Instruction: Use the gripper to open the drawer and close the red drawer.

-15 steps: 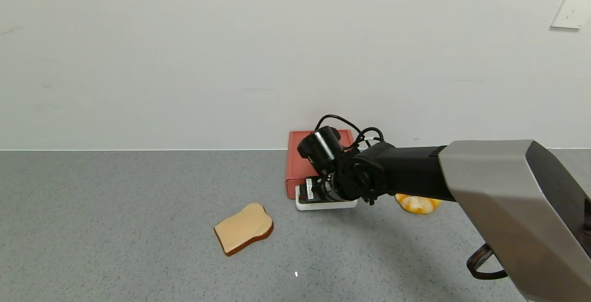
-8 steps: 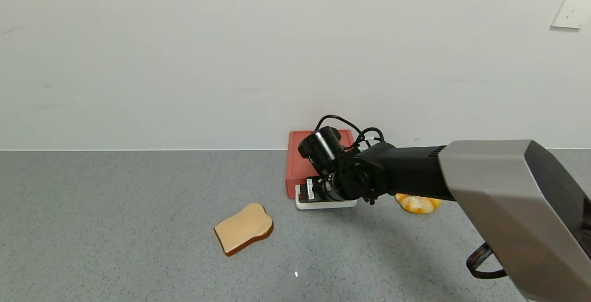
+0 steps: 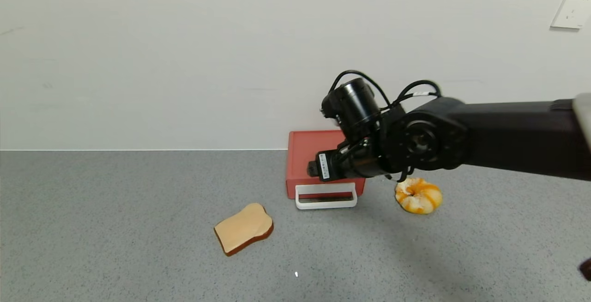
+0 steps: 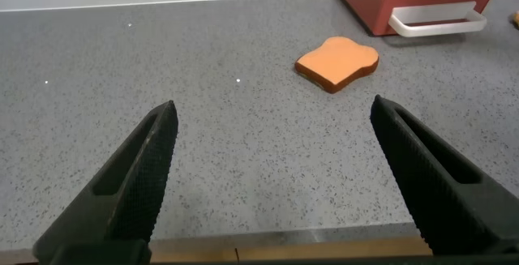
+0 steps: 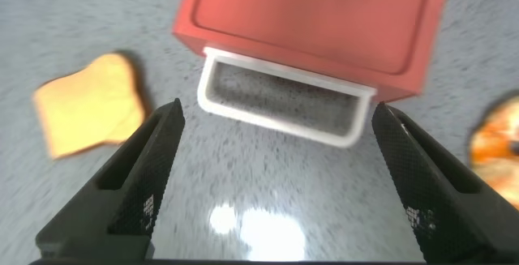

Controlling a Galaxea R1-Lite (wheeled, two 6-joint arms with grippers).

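Two end effectors, one drawer; entries run left to right across the head view.

1. Left end effector point(image 4: 272, 176): out of the head view, seen only in its own wrist view, fingers wide apart, nothing between them, high over bare grey counter point(image 3: 115, 228). The drawer sits small in the upper right of that wrist view, well apart. Judged parked.

2. Bread slice point(image 3: 244, 228): lower centre of the head view, flat on the counter, left of and nearer the camera than the drawer, apart from it.

3. Drawer point(image 3: 318, 161): centre of the head view, brick-red box backed against the white wall point(image 3: 184, 62). Tray appears pushed in flush, so judged closed. White loop handle point(image 3: 326, 196) projects from the front face toward the camera, its long axis running left to right.

4. Right end effector point(image 5: 276, 176): centre-right of the head view, raised clear above the drawer, touching nothing. In its wrist view the fingers stand wide apart and empty, the handle lying between them and farther off, its length spanning the gap crosswise. This arm is much the nearer. Any return to the handle calls for a straight descent toward the loop.

5. Orange-and-white pastry point(image 3: 418, 195): just right of the drawer's front corner, apart from it.
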